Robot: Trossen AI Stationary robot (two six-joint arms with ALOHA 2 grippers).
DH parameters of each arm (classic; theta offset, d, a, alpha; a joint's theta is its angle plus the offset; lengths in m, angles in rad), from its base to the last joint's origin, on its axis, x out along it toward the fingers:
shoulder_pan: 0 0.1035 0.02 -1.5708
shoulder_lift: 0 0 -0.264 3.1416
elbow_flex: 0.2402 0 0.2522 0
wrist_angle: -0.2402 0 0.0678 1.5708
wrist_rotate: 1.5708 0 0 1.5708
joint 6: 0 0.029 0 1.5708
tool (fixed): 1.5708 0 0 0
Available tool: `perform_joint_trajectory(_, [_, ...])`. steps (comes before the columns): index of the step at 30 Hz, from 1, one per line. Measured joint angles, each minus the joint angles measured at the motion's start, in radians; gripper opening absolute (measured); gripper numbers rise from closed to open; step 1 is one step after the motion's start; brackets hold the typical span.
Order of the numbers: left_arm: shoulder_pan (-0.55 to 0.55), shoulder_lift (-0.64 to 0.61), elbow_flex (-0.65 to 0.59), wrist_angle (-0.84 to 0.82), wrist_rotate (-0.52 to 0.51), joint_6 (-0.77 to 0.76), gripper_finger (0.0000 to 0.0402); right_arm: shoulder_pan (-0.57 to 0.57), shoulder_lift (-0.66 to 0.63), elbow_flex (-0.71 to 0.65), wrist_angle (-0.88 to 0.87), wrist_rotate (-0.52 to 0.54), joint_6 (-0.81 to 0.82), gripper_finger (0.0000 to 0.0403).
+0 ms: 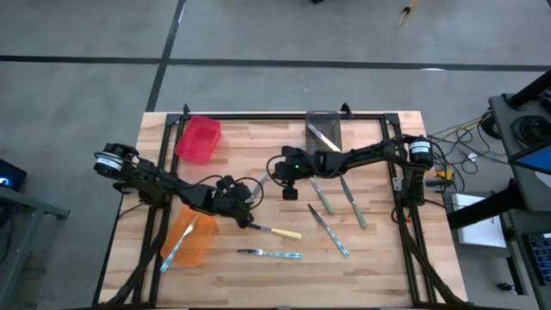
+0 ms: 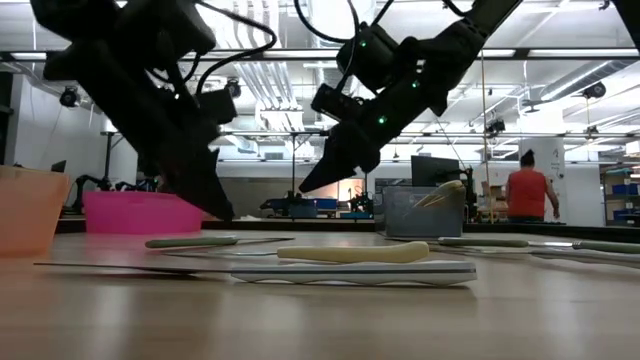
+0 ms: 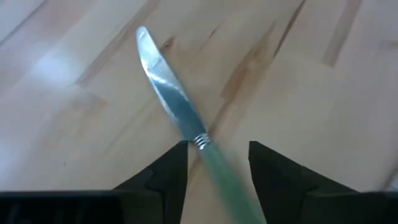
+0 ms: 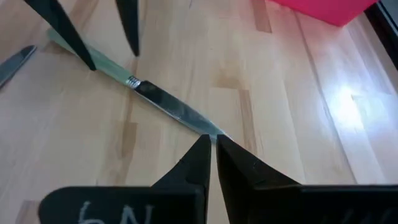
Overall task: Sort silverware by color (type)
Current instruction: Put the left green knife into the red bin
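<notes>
Nearest the front edge of the table [image 1: 379, 267] lay a light-blue-handled fork [image 1: 271, 253]. To its left stood the orange bin [image 1: 200, 250], with a blue-handled knife [image 1: 178, 244] inside it. Just behind the fork lay the yellow-handled knife [image 1: 282, 232], and to the right of that a second blue-handled knife [image 1: 331, 232] lay at a slant.

Behind these, left of centre, the left gripper [image 3: 217, 148] hung low with its fingers partly open. They stood on either side of the handle of a green-handled knife [image 3: 177, 106] that lay flat on the wood, and gripped nothing. The right gripper [image 4: 212, 142] was a little farther back and to the right, at the tip of that same knife's blade. Its fingers were pressed together; whether they pinched the tip could not be told.

To the right of it lay two more green-handled knives [image 1: 322, 196], side by side but apart. Farthest back stood the red bin [image 1: 198, 139] on the left and the grey bin [image 1: 331, 120] at the centre, which held one knife [image 1: 323, 138].
</notes>
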Motion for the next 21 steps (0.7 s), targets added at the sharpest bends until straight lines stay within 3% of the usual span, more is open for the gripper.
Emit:
perform_joint_trajectory(5, [0.0,0.034,-0.065,0.169,-0.009,0.016,0.016,0.0,0.001,0.006,0.005,0.0,-0.026,0.0018])
perform_joint_trajectory(14, [-0.002,0.118,-0.077,0.21,-0.071,0.01,0.0158,0.0,-0.003,0.002,-0.001,-0.001,-0.013,0.0018])
perform_joint_trajectory(21, [-0.002,0.164,-0.075,0.217,-0.08,-0.05,0.0101,0.0,-0.003,-0.002,-0.006,-0.003,0.003,0.0018])
